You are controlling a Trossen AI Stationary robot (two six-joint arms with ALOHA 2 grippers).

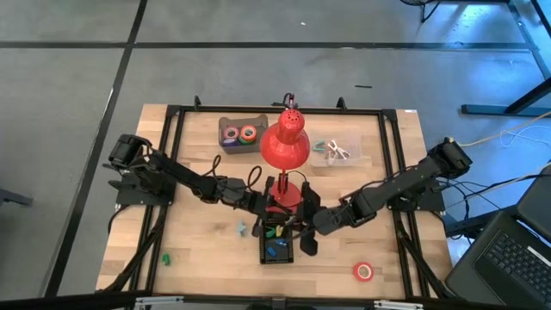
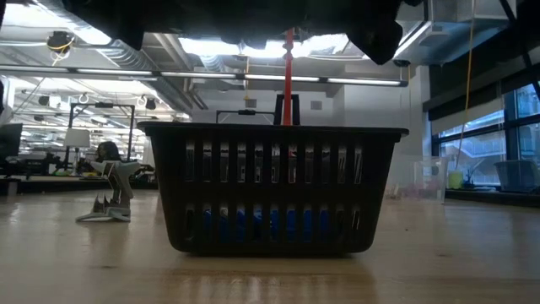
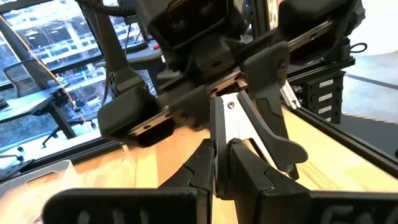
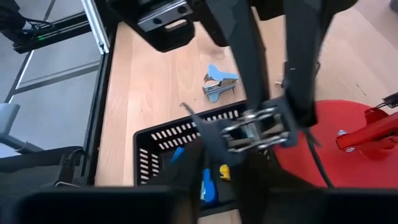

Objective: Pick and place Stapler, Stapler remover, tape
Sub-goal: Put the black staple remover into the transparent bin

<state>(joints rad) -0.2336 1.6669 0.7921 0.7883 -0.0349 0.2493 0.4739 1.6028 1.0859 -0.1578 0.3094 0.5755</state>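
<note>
Left tool (image 1: 261,201) hung just above the black basket (image 2: 270,190), clenched on a small silver metal piece (image 3: 227,121) whose kind could not be made out. Right tool (image 1: 307,232) hung close beside it, over the same basket and right at that metal piece; whether it was clenched or released could not be told.

Blue stapler remover (image 4: 219,84) stood on the worktop (image 1: 207,250) just beside the basket, below the left tool and on the side away from the right tool. One red tape roll (image 1: 364,271) lay on the worktop well apart from both tools, out on the right tool's side. More tape rolls (image 1: 240,133) sat in a dark tray (image 1: 225,122) beyond the tools, past the red lamp (image 1: 286,142) that stood just behind them. Blue and green items lay in the basket under the tools.
</note>
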